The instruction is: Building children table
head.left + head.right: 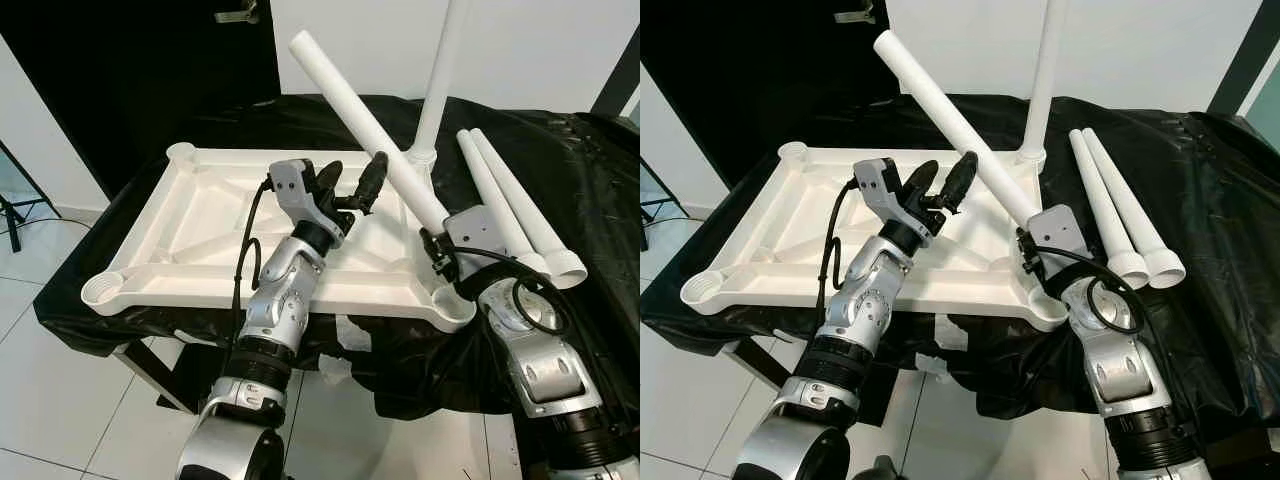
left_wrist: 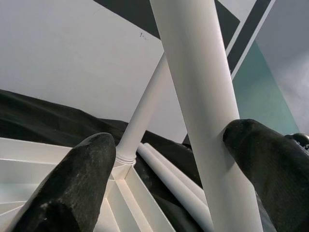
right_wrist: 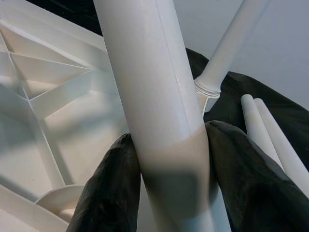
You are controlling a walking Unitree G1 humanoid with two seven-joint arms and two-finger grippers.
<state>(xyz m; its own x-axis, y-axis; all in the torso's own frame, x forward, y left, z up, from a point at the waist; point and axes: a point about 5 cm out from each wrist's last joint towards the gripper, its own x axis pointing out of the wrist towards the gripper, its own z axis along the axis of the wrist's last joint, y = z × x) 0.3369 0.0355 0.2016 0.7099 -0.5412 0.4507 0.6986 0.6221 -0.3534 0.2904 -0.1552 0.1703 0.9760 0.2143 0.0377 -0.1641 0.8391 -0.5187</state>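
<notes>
My right end effector (image 1: 441, 243) is clamped on the lower end of a long white plastic leg tube (image 1: 368, 131), slanting up and away. My left end effector (image 1: 352, 186), fingers spread, brackets its middle. Judged light, stiff, slippery; grip low, near socket.

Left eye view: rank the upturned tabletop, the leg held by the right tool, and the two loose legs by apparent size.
1. Upturned tabletop.
2. Held leg in the right tool.
3. Two loose legs: alike, so unranked; clearly shorter-looking than the held leg.
</notes>
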